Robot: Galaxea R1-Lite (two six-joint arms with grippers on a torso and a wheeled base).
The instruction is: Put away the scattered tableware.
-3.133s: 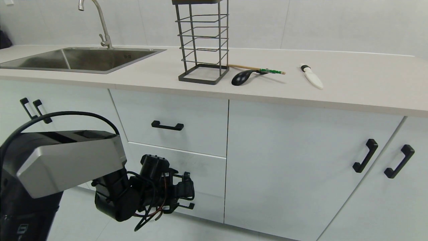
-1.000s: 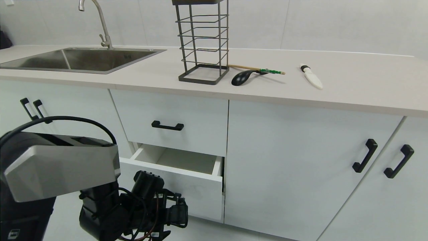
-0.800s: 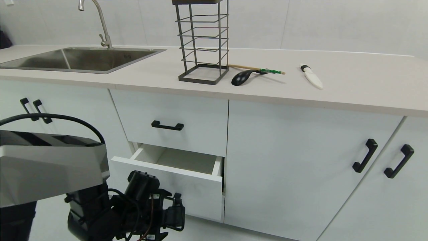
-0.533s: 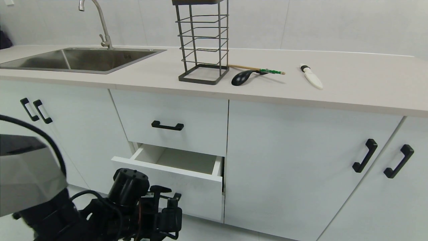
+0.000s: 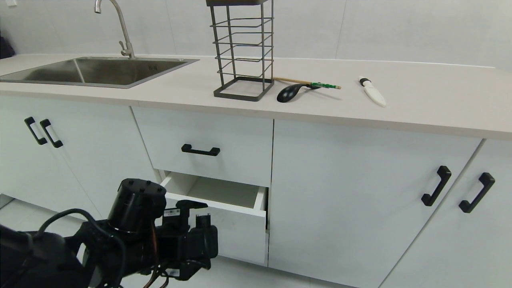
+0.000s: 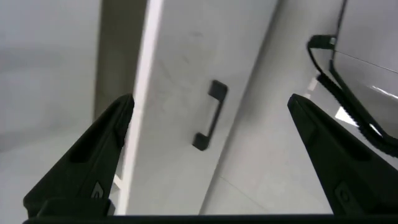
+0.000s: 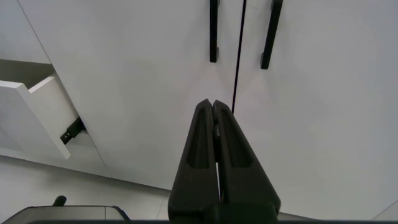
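Right, the lower drawer (image 5: 236,232) that was shut flush a few seconds ago now stands partly pulled out, its white inside showing, but it is yet to be opened further to take the tableware. Your left gripper (image 5: 202,236), which sat on that drawer's handle (image 6: 208,115) during the pull, has let go and dropped back; in the left wrist view its fingers are spread wide with nothing between them, and the handle sits beyond them, not touched. From the head view the drawer front is just beside this gripper, at about 2 o'clock of it. Judging from that, the opening step looks unfinished and opening the drawer further is next. None of the tableware has been lifted yet: the black spoon (image 5: 289,93) lies on the counter (image 5: 420,104) just at 3 o'clock of the wire rack (image 5: 242,48), the chopsticks (image 5: 306,82) cross its handle at about 1 o'clock of the bowl, and the white knife (image 5: 373,92) lies apart at 3 o'clock of both. All three are well apart from your left gripper, up at roughly 1 o'clock of it. Your right gripper (image 7: 213,109) has its fingers pressed together on nothing, facing the cabinet doors.
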